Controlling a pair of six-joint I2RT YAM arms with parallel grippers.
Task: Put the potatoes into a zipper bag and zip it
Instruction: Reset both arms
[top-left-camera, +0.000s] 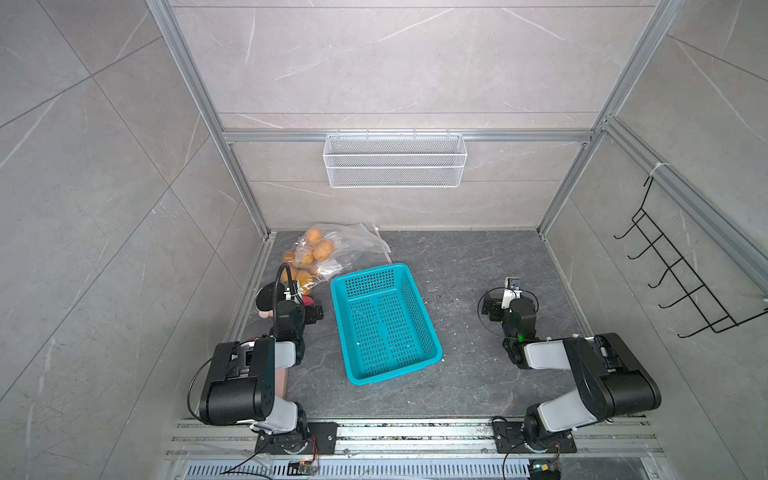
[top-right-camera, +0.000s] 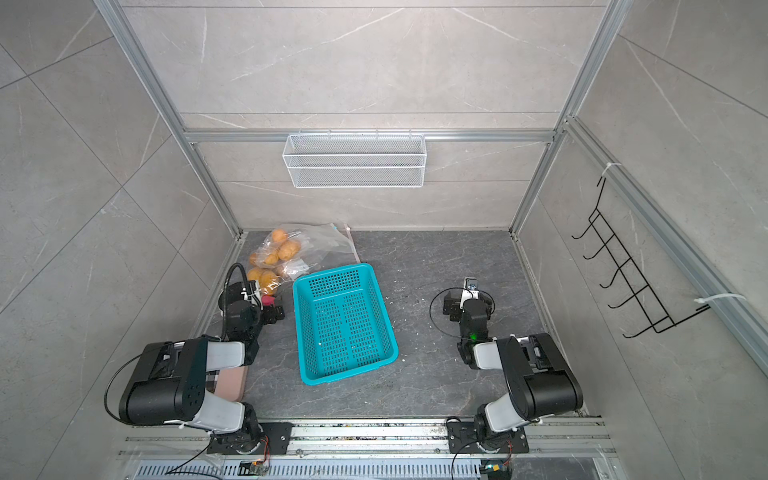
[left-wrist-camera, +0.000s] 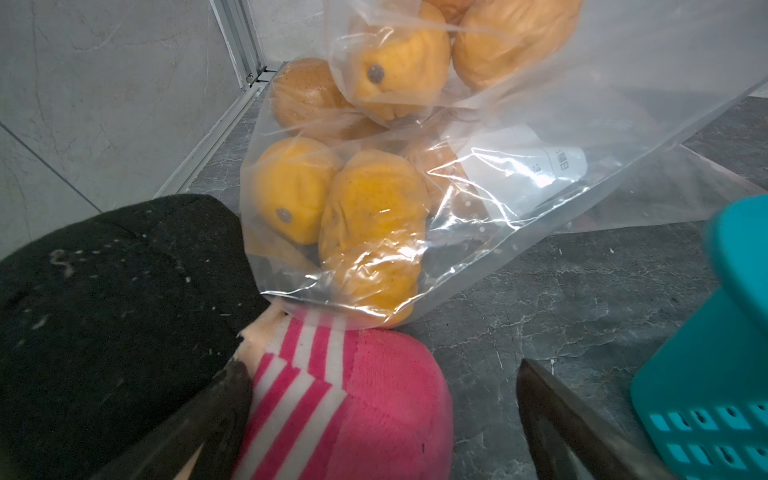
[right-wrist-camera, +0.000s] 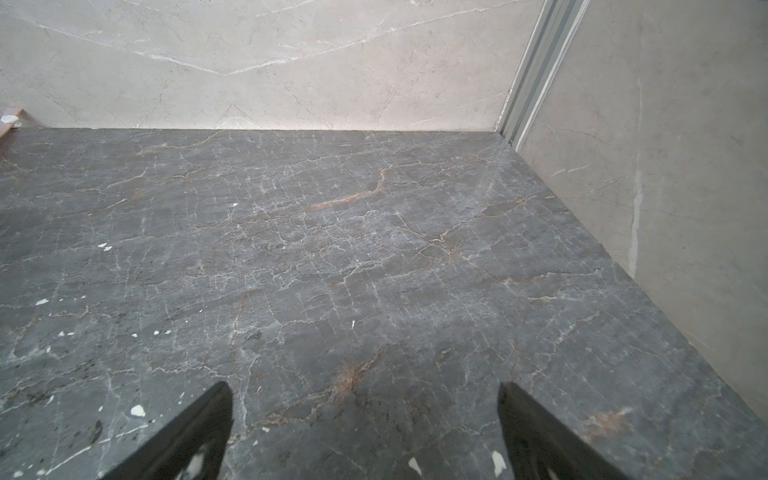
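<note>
Left wrist view: potatoes (left-wrist-camera: 374, 216) lie inside the zipper bag (left-wrist-camera: 540, 187) — left and right jaws both spread wide.

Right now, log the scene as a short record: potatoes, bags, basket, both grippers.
potatoes: bagged, piled at the far left corner of the table
clear plastic bags: hold the potatoes; cannot tell whether zipped
teal basket: mid-table, empty
left gripper: open, right by a plush toy beside the bags, gripping nothing
right gripper: open, above bare table, gripping nothing
</note>
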